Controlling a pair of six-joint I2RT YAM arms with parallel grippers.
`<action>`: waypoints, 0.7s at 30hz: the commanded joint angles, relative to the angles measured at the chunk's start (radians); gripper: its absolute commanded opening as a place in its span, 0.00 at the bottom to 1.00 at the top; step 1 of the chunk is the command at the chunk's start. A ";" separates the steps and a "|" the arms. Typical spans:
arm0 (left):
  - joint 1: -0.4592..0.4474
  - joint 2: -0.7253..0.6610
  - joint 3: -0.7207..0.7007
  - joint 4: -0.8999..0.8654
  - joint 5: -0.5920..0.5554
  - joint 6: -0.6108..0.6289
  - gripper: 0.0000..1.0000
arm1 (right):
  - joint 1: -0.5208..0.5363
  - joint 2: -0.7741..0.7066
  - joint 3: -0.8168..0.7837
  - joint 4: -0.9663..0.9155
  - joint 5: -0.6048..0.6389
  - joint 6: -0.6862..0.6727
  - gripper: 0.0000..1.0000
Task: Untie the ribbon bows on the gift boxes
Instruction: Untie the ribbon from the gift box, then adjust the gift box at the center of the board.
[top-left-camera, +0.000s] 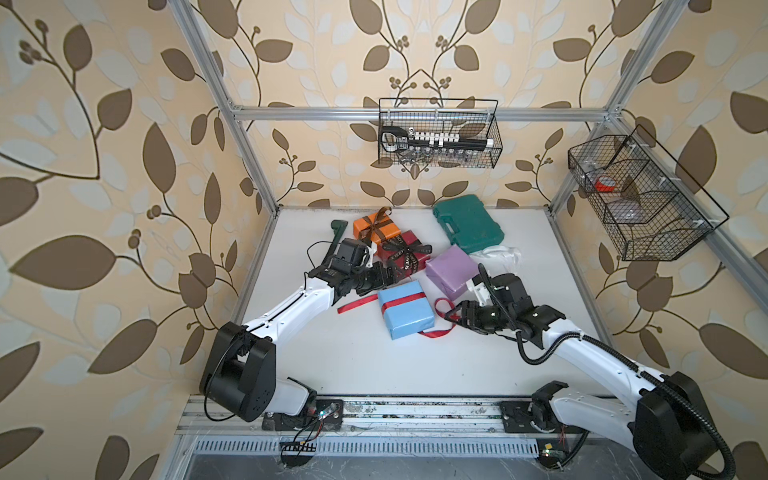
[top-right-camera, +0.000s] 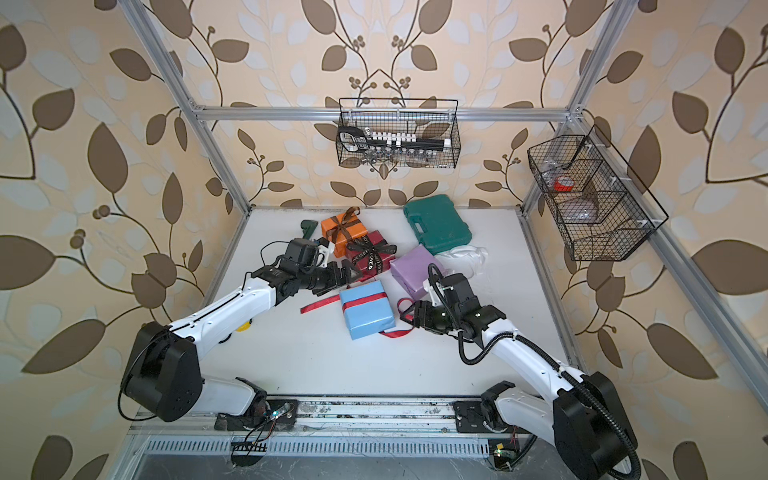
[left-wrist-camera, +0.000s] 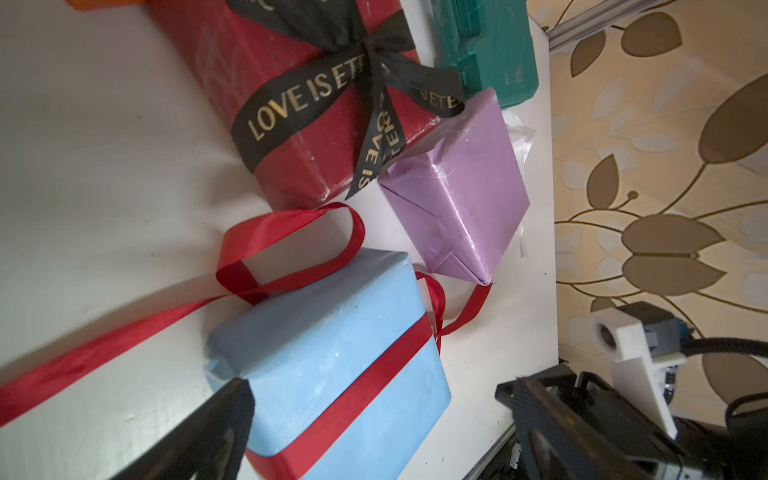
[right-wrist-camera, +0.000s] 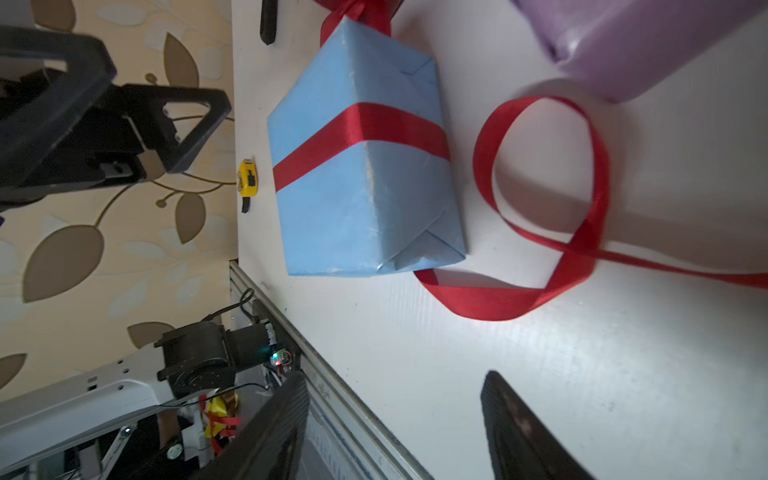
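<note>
Both pincers are empty. The left pincer (top-left-camera: 390, 275) has its jaws wide apart, just beside the dark red box (top-left-camera: 409, 245). The right pincer (top-left-camera: 455, 316) is also spread, with nothing between its fingers, and hovers near a loose loop of the red ribbon (top-left-camera: 401, 300).

This ribbon has no bow any more, but one band goes around the light blue box (top-left-camera: 405, 313) in the middle of the tabletop (top-left-camera: 374, 365). I think my right pincer could catch the loop when it moves away. The ribbon would then drag or tip this light box.

The black lettered bow (top-left-camera: 405, 251) on the dark red box and the brown bow (top-left-camera: 380, 216) on the orange box (top-left-camera: 370, 226) behind it are tied. The bigger danger, I think, is to take a loop of the black bow and not a free tail, because pulling a loop would tighten the knot. The box may also slide with the pull if nothing holds it, and push the orange box or the lilac box (top-left-camera: 451, 272), which stand very close.
</note>
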 joint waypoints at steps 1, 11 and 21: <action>0.008 0.085 0.018 0.052 0.051 0.090 0.99 | 0.051 0.012 -0.062 0.229 -0.053 0.142 0.67; 0.010 0.203 0.086 0.078 0.104 0.139 0.96 | 0.192 0.164 -0.051 0.459 -0.027 0.264 0.67; 0.005 0.076 -0.134 0.120 0.200 0.013 0.92 | 0.157 0.284 0.048 0.486 0.064 0.163 0.68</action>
